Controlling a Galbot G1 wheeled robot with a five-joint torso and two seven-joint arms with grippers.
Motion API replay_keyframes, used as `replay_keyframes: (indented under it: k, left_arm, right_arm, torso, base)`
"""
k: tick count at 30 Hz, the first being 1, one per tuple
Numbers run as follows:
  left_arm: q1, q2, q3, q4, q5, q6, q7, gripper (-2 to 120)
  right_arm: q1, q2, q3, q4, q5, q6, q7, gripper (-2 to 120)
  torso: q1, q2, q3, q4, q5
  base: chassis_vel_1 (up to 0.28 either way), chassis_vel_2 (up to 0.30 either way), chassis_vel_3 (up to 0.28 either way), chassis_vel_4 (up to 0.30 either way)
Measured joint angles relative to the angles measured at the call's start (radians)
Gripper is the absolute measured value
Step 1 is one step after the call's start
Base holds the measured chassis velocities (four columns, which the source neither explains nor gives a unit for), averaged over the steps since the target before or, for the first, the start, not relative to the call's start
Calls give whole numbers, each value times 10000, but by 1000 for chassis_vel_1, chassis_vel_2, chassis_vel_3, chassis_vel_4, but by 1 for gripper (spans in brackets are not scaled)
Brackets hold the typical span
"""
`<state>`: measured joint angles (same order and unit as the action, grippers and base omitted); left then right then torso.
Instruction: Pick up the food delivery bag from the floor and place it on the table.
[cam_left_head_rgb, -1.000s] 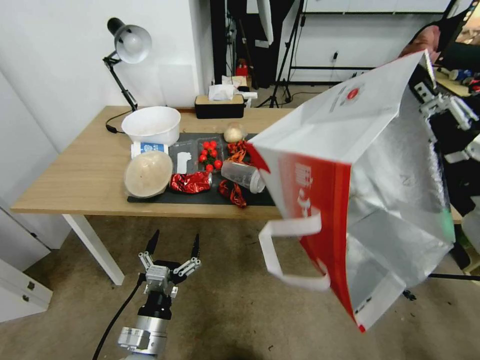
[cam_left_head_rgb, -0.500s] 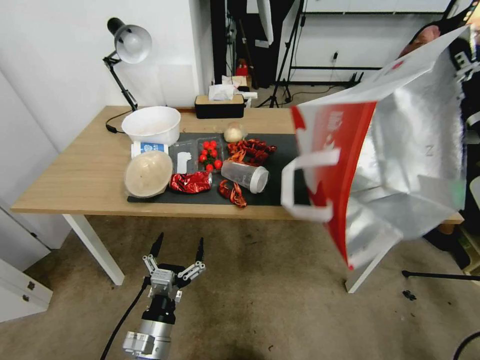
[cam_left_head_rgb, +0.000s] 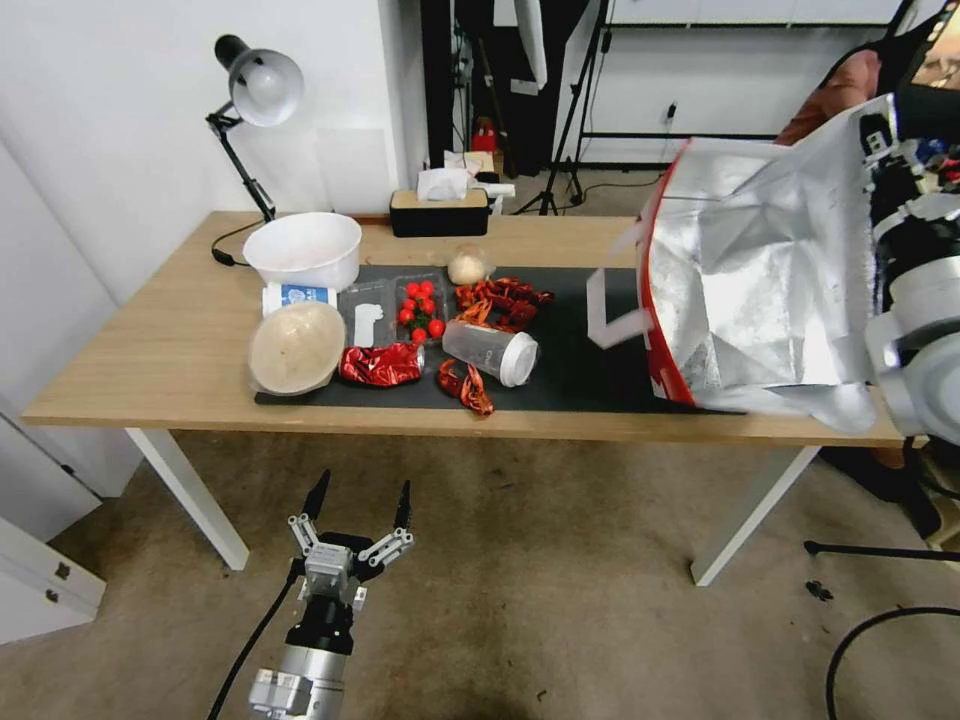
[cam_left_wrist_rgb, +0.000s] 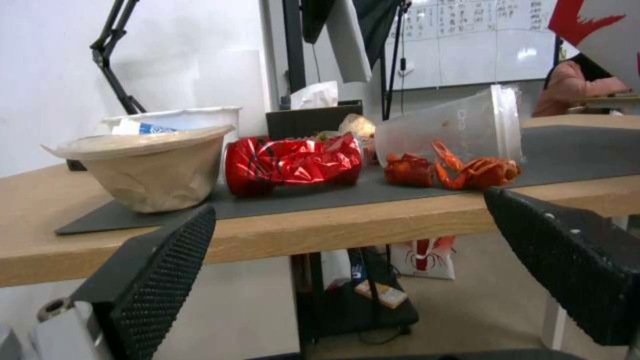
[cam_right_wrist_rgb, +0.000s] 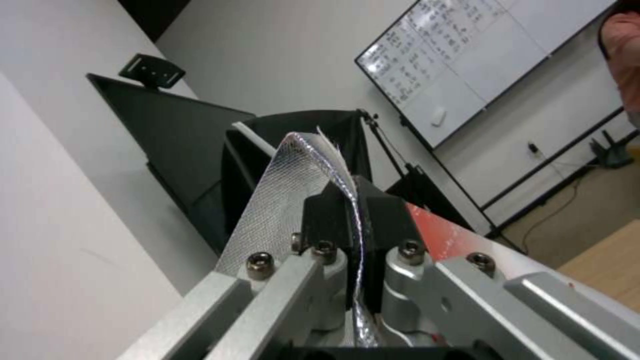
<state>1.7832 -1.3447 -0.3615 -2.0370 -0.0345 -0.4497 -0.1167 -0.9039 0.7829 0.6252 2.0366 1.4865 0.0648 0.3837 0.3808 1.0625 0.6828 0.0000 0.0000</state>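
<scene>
The food delivery bag (cam_left_head_rgb: 760, 290) hangs tilted over the right end of the table (cam_left_head_rgb: 150, 350), its silver foil inside facing me, with a red edge and a white handle (cam_left_head_rgb: 612, 318) on its left. Its lower edge sits low over the tabletop near the front right corner; I cannot tell if it touches. My right gripper (cam_left_head_rgb: 875, 135) is shut on the bag's upper rim; the right wrist view shows the foil rim (cam_right_wrist_rgb: 300, 170) pinched in that gripper (cam_right_wrist_rgb: 351, 225). My left gripper (cam_left_head_rgb: 360, 500) stands open at about table height, in front of the table, and its own view shows it open (cam_left_wrist_rgb: 360, 280).
On the dark mat (cam_left_head_rgb: 580, 370) lie a covered bowl (cam_left_head_rgb: 296, 347), a crushed red can (cam_left_head_rgb: 380, 363), tomatoes (cam_left_head_rgb: 420, 305), crayfish (cam_left_head_rgb: 500, 297) and a tipped plastic cup (cam_left_head_rgb: 490, 353). A white bowl (cam_left_head_rgb: 303, 250), lamp (cam_left_head_rgb: 258, 90) and tissue box (cam_left_head_rgb: 440, 210) stand behind. A cable (cam_left_head_rgb: 870, 640) lies on the floor at right.
The right arm has carried the bag forward, from in front of the table to over its right end, turning the foil inside toward me. The left gripper has barely moved.
</scene>
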Motion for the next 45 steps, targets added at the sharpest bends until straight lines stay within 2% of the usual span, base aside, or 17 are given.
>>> replay_keyframes:
  k: [12,15,22,26,29,34,37,41,45]
  left_arm:
    - [5,-19,-12,0,7,2,3,100]
    - [17,-24,-6,4,13,0,5,100]
    - [-11,29,-4,11,6,-2,20,100]
    - [-27,36,5,32,3,-2,20,100]
    - [-42,53,22,65,3,-7,19,100]
    - [-47,63,25,77,1,-20,11,100]
    - [-49,85,35,82,-16,-50,7,100]
    - [-60,88,38,93,-24,-64,1,100]
    - [-57,78,46,119,-23,-111,-24,100]
  right_arm:
    - [687,-116,-384,-1062,-264,-353,-386,0]
    - [691,-122,-409,-1313,-426,-382,-458,7]
    - [637,-209,-289,-1796,-584,-383,-814,37]
    - [620,-263,-235,-1853,-586,-383,-1048,45]
    - [601,-338,-189,-1898,-611,-366,-1300,63]
    - [606,-399,-162,-1944,-647,-303,-1412,74]
    - [609,-490,-86,-2074,-695,-208,-1556,91]
    - [548,-555,-6,-2072,-695,-200,-1633,100]
    - [436,-574,74,-2008,-694,-199,-1714,100]
  torso:
    - [0,-1,-1,0,-1]
    - [0,-1,-1,-1,1]
    - [-1,-2,-1,-2,1]
    - [-1,-2,-1,-1,0]
    - [-1,-1,-2,-1,0]
    - [-1,-2,-1,0,-1]
    - [-1,-2,-1,-1,0]
    - [-1,-2,-1,-1,0]
    - [-1,-2,-2,-1,0]
  base:
    - [0,0,0,0]
    - [0,0,0,0]
    - [0,0,0,0]
    - [0,0,0,0]
    - [0,0,0,0]
    - [0,0,0,0]
    - [0,0,0,0]
    - [0,0,0,0]
    - [0,0,0,0]
